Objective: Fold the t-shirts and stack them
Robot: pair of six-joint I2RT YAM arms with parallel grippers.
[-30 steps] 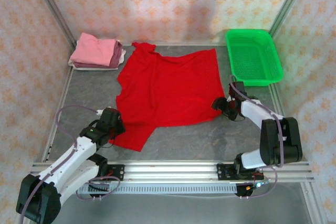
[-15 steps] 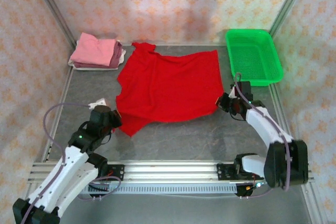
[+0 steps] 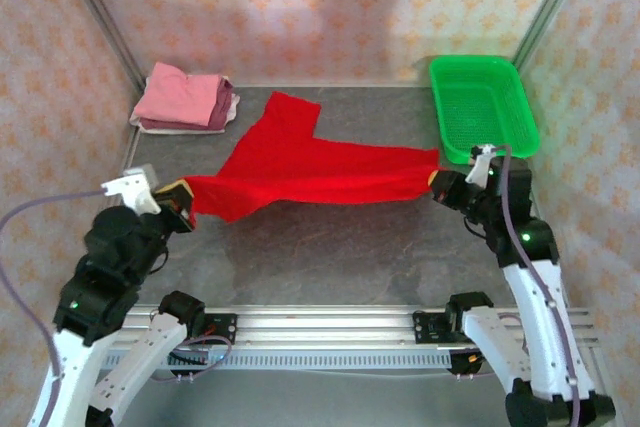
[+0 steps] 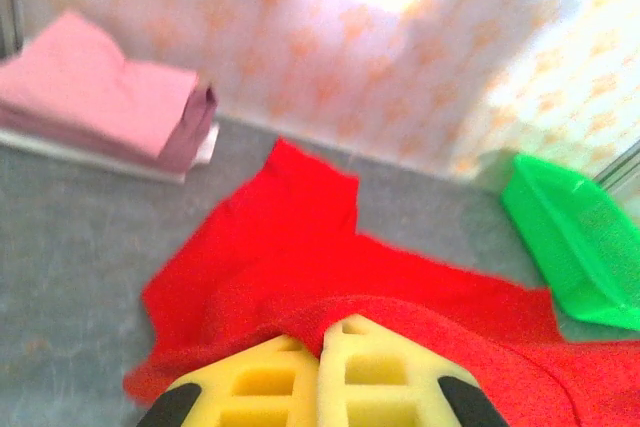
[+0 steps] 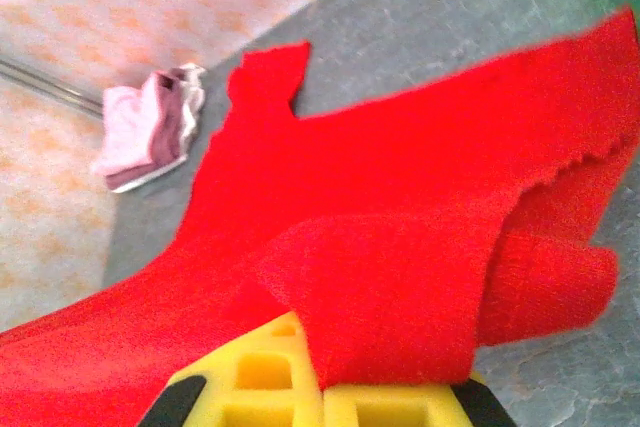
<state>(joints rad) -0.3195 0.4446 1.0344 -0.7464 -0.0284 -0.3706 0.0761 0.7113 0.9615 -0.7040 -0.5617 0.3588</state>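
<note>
Red shirt [image 3: 300,162]: hangs mid-frame, strung between both grippers, far sleeve on the table.
Left gripper [image 3: 183,197]: centre left, pressed together on the left corner.
Right gripper [image 3: 438,179]: centre right, pinching the right corner.
Table [image 3: 330,257]: grey, with patterned walls [image 3: 320,7] around it.
Folded shirts [image 3: 185,97]: upper left, apart.
Basket [image 3: 483,107]: green, upper right, just beyond the right gripper.

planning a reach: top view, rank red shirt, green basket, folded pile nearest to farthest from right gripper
1. red shirt, clamped in the right gripper
2. green basket, just behind it
3. folded pile, far left corner
</note>
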